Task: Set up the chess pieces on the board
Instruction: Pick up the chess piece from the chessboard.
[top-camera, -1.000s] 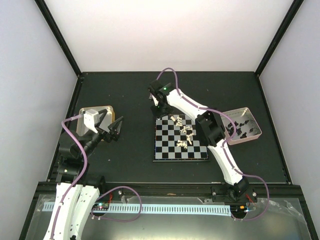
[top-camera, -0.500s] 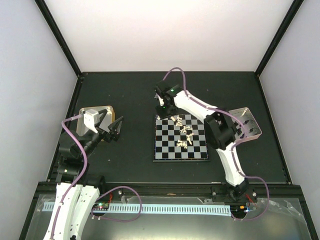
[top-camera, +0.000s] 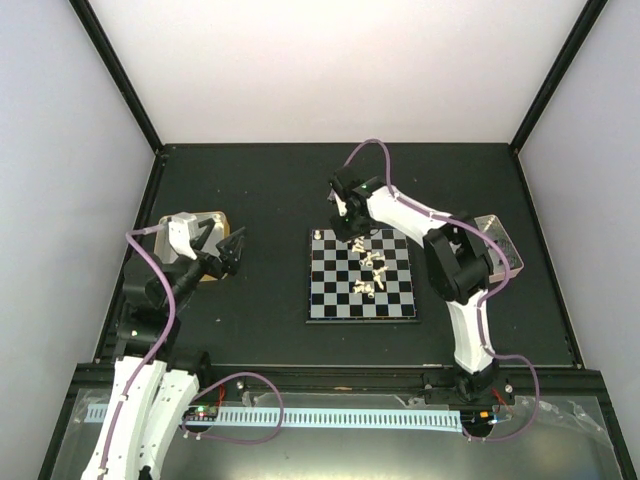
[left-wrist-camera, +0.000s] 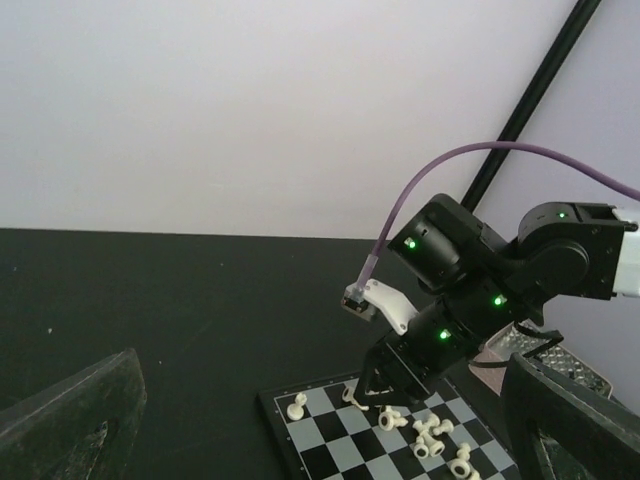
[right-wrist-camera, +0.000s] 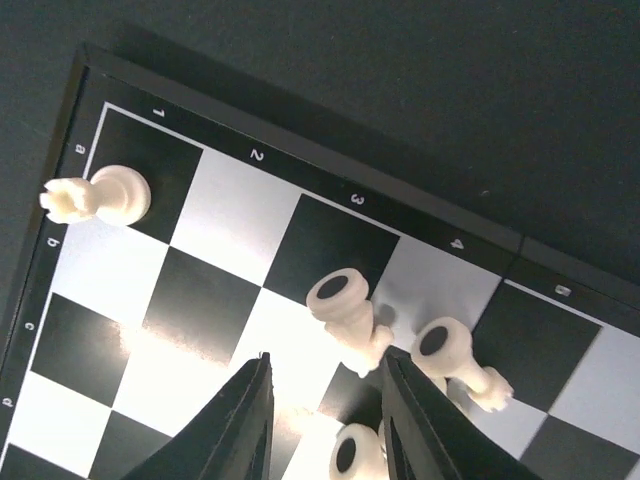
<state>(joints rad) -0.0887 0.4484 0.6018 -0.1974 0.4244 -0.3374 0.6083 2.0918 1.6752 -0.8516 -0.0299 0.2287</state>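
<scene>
Top external view: the board (top-camera: 340, 290) is seen near the middle of the desk (top-camera: 260, 190), a little toward the right edge. The chess pieces (top-camera: 371, 268) are bunched loosely on the board, not lined up. The right claw (top-camera: 351, 232) is held over the far edge of the board. The left claw (top-camera: 233, 250) is held near the left edge of the desk, beside a gold tray (top-camera: 213, 217). A pink tray (top-camera: 500, 243) is seen near the right edge, partly hidden by the right arm.

Left wrist view: the two fingers of the left claw are seen far apart, with nothing between them. The board and the white bunch are seen well away, under the right arm.

Right wrist view: the fingers (right-wrist-camera: 235, 425) of the right claw are parted by a small gap, and nothing is held. They hang just above the board, close to three pieces. One rook (right-wrist-camera: 95, 195) is seen alone on the corner square. It seems to be standing upright.

The pieces are judged to be very light, hard and smooth, so they could easily be tipped or flicked away. Each is best pinched at its thin middle, from straight above. The desk is flat, black and dull. White walls are set round three sides, with black posts in the far corners.
</scene>
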